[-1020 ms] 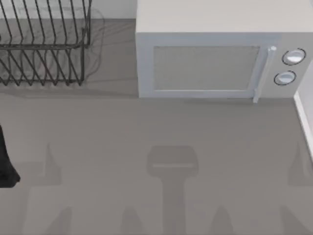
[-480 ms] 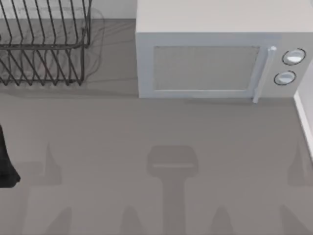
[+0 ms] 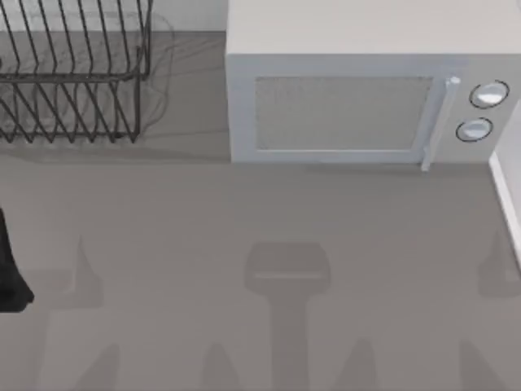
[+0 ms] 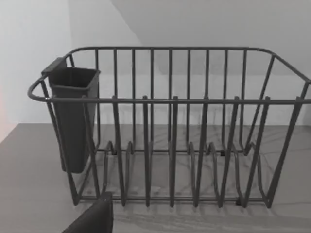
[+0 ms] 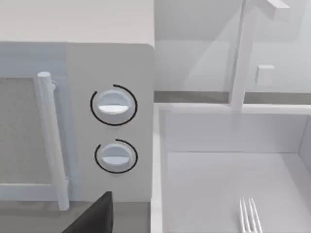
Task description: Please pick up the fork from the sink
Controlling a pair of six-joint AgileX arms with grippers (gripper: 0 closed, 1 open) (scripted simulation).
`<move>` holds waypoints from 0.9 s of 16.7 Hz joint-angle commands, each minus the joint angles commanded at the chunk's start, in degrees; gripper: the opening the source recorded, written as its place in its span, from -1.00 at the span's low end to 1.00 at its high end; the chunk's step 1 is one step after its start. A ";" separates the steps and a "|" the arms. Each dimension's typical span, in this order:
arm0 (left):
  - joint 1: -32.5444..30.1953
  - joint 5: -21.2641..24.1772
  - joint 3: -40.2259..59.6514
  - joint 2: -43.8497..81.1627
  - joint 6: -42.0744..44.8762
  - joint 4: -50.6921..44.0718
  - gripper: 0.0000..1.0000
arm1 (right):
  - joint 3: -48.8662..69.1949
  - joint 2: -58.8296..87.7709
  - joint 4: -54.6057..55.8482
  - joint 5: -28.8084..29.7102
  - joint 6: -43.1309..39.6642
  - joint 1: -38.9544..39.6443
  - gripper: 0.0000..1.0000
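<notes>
While fork (image 5: 249, 213) lies in sink (image 5: 156, 160) near its edge | tool states: cannot tell, tips perhaps hidden

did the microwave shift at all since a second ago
No. The microwave sits in the same spot beside the dish rack on the top view's left.

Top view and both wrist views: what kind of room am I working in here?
Most likely a kitchen counter. A wire dish rack stands at the back left, a microwave beside it, and the right wrist view shows a white sink beside the microwave, with a faucet and the fork lying in its basin.
</notes>
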 joint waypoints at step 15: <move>0.00 0.00 0.00 0.00 0.00 0.00 1.00 | 66.52 79.09 -40.61 0.16 -7.89 -8.64 1.00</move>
